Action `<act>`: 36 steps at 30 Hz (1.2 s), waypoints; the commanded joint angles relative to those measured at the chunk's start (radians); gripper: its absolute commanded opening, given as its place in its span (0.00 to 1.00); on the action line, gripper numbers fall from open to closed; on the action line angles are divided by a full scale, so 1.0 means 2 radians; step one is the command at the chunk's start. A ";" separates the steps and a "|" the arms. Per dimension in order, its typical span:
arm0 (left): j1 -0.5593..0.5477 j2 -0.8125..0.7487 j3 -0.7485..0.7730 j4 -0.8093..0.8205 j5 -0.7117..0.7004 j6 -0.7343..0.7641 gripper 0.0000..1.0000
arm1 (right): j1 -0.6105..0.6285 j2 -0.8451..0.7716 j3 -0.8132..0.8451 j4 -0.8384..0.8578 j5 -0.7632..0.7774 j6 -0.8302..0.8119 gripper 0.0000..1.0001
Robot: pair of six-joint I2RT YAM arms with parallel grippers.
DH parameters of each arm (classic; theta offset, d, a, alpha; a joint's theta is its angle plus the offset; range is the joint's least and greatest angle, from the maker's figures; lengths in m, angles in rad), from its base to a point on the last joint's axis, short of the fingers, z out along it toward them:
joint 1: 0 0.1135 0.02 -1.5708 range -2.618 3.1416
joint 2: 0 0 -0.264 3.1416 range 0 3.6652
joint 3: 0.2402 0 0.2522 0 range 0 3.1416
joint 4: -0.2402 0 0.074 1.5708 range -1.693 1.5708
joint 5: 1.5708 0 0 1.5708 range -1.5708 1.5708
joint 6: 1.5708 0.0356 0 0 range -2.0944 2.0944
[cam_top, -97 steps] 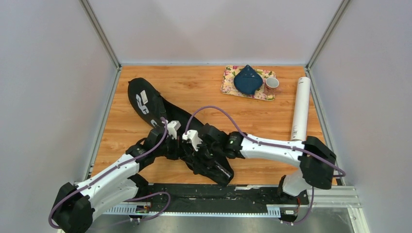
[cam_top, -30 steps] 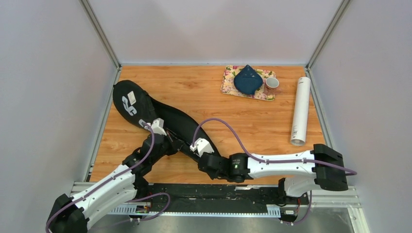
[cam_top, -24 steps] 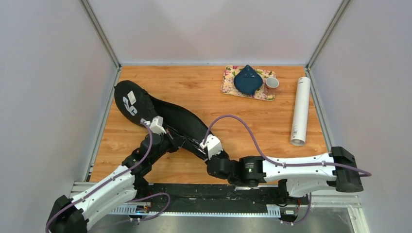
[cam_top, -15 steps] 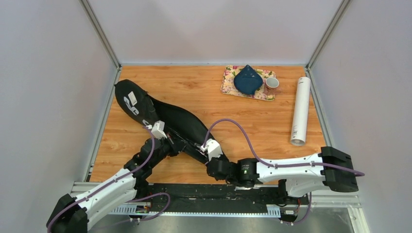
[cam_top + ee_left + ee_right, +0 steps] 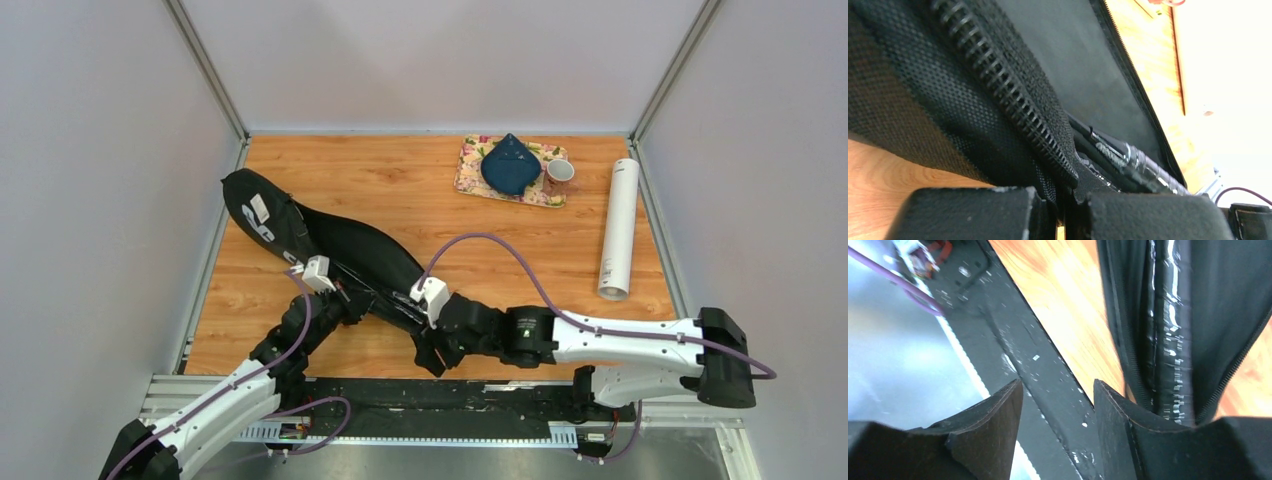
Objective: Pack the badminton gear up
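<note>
The long black racket cover lies slanted on the table, its wide end at the far left and its narrow end near the front. My left gripper is shut on the cover's zipper edge; the left wrist view shows its fingers pinching the mesh. A plastic-wrapped racket handle lies inside the unzipped cover. My right gripper hangs open over the front rail beside the narrow end. Nothing is between its fingers; cover and handle lie just right of them. The white tube lies along the right edge.
A floral tray with a blue cloth stands at the back right, and a small cup sits at its right end. The black front rail runs under my right gripper. Grey walls enclose the table on three sides.
My right gripper has opened and let go of the cover's narrow end. The cover's wide end has slid left, and the left gripper has kept its grip.
</note>
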 commanded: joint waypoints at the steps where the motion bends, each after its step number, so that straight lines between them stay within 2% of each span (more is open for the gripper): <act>1: 0.007 -0.006 0.003 0.024 -0.031 0.022 0.00 | -0.027 -0.015 0.066 -0.056 -0.023 -0.028 0.58; 9: 0.007 -0.001 0.005 0.020 -0.024 0.024 0.00 | -0.062 0.012 0.066 -0.105 0.033 -0.066 0.58; 18: 0.007 -0.006 0.001 0.017 -0.014 0.023 0.00 | -0.092 0.064 0.071 -0.093 0.034 -0.099 0.43; 24: 0.007 -0.009 0.001 0.012 -0.003 0.023 0.00 | -0.092 0.126 0.083 -0.067 0.032 -0.124 0.27; 25: 0.007 -0.012 0.001 0.011 -0.002 0.023 0.00 | -0.092 0.137 0.082 -0.062 0.031 -0.125 0.19; 28: 0.007 -0.011 0.000 0.014 0.007 0.016 0.00 | -0.088 0.185 0.071 -0.034 0.009 -0.102 0.00; 30: 0.007 -0.011 0.004 0.012 0.013 0.016 0.00 | -0.083 0.190 0.058 -0.013 0.005 -0.082 0.00; 32: 0.007 -0.012 0.014 0.001 0.017 0.021 0.00 | -0.082 0.169 0.058 -0.019 0.018 -0.076 0.11; 34: 0.007 -0.013 0.019 -0.005 0.025 0.025 0.00 | -0.084 0.125 0.098 -0.056 0.027 -0.087 0.30; 36: 0.007 -0.009 0.024 -0.006 0.035 0.031 0.00 | -0.088 0.100 0.134 -0.087 0.022 -0.105 0.38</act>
